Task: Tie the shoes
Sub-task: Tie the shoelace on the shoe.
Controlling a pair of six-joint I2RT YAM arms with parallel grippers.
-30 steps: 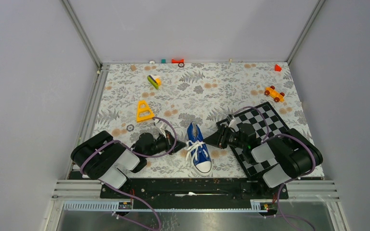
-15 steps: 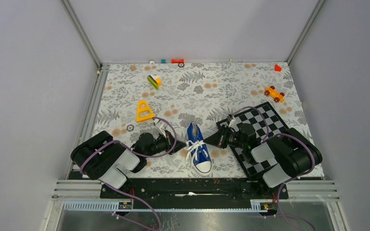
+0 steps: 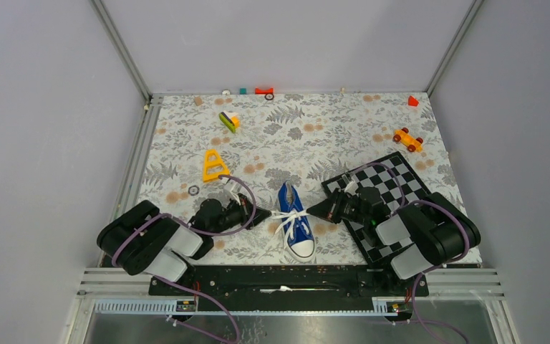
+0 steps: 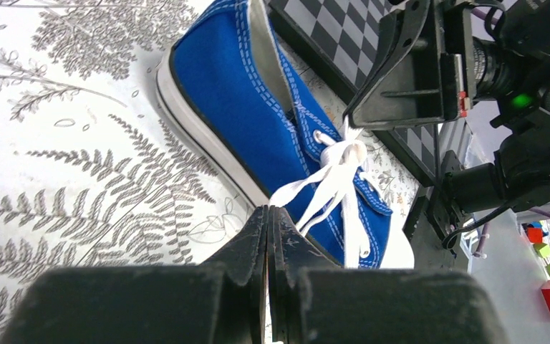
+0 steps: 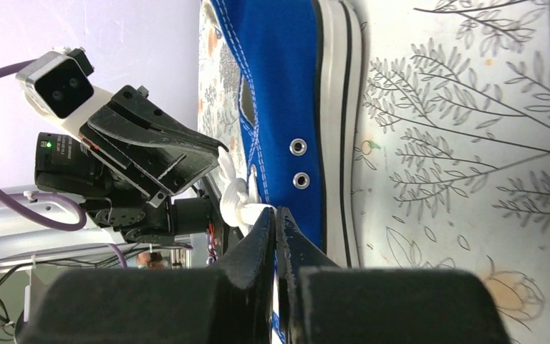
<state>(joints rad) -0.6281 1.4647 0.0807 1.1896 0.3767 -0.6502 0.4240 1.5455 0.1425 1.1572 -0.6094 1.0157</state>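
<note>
A small blue sneaker (image 3: 298, 228) with white toe cap lies between my two arms, toe toward the near edge. Its white laces (image 3: 288, 214) stretch sideways across the tongue, with a knot at the middle. My left gripper (image 3: 266, 215) sits just left of the shoe, shut on a lace strand (image 4: 308, 188) that runs from the knot into the left gripper (image 4: 268, 210) tips. My right gripper (image 3: 310, 210) sits just right of the shoe. The right gripper (image 5: 276, 212) is shut on the lace right beside the knot (image 5: 238, 201). The sneaker (image 5: 286, 107) takes up the middle of the right wrist view.
A black-and-white checkered mat (image 3: 395, 179) lies under the right arm. A yellow triangle (image 3: 215, 166) and a small black ring (image 3: 193, 190) lie behind the left arm. An orange toy car (image 3: 407, 139), a green-yellow toy (image 3: 229, 120) and red blocks (image 3: 412, 101) sit farther back.
My right gripper has shut on the lace. The left arm has pulled back a little to the left, drawing the laces across the shoe.
</note>
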